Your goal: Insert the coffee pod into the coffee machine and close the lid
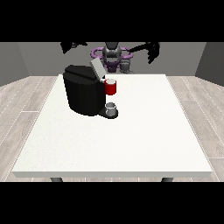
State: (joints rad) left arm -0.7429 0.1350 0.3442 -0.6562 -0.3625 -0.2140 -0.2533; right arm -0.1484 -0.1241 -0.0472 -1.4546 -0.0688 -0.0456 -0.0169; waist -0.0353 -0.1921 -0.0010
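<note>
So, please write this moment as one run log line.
hands: both raised, off table | coffee machine: lid up | red thing at the machine | insertion: done

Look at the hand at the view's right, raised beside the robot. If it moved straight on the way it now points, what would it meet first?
The hand at the view's right hangs with its fingers downward, so it would probably meet the white table near its far edge first. Depth is unclear; it may lie behind the edge and miss the table.

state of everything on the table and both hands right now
coffee machine: upright on the table, left of centre
lid: raised, open
red thing at the machine: at the machine's front, under the lid
grey thing: on the machine's base
hand at the view's left: raised, holding nothing
hand at the view's right: raised, holding nothing
</note>
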